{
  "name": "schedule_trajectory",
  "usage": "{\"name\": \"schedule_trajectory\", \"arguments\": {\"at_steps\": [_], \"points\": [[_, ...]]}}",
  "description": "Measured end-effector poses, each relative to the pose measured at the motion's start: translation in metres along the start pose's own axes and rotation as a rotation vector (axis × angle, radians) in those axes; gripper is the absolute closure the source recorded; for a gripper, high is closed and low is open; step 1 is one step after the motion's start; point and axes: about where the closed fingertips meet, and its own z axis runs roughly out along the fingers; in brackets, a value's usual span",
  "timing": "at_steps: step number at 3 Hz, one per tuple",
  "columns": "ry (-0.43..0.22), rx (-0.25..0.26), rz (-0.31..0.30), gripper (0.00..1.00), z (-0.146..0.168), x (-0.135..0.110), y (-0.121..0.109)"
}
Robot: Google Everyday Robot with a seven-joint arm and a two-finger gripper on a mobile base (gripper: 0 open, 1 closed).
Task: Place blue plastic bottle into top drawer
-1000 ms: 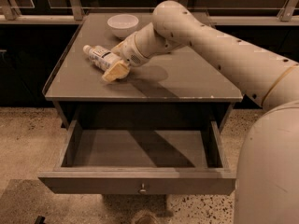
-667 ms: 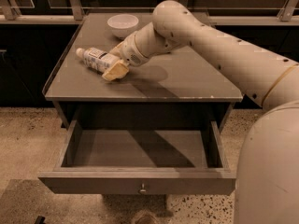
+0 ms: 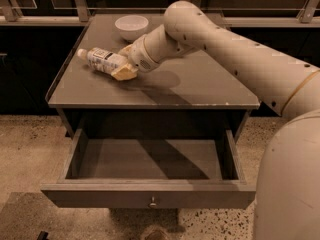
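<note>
The blue plastic bottle point(image 3: 101, 60) lies on its side on the grey table top point(image 3: 200, 91), at the back left, with its white cap pointing left. My gripper point(image 3: 122, 65) is at the bottle's base end and covers that end. The arm reaches in from the right across the table. The top drawer point(image 3: 150, 196) is pulled wide open below the table's front edge. Its inside is bare and its small round knob point(image 3: 153, 202) is at the centre of the front panel.
A white bowl point(image 3: 131, 26) stands at the back of the table, just behind the gripper. A railing point(image 3: 40, 20) and dark panels run behind the table. The floor point(image 3: 30, 149) is speckled. My own body point(image 3: 290, 184) fills the right edge.
The bottle has shifted to the left, with more of its length showing beyond the gripper. The gripper and arm have barely moved. The drawer is unchanged.
</note>
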Motion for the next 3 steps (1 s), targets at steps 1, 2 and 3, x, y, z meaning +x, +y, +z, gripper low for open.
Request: {"name": "schedule_trajectory", "arguments": {"at_steps": [1,2,3], "points": [[-0.001,-0.015,-0.023,1.0,-0.027,-0.002,0.031],[-0.002,-0.013,-0.014,1.0,-0.065,-0.001,0.083],[-0.016,-0.022,0.022,1.0,-0.089,0.015,0.145]]}}
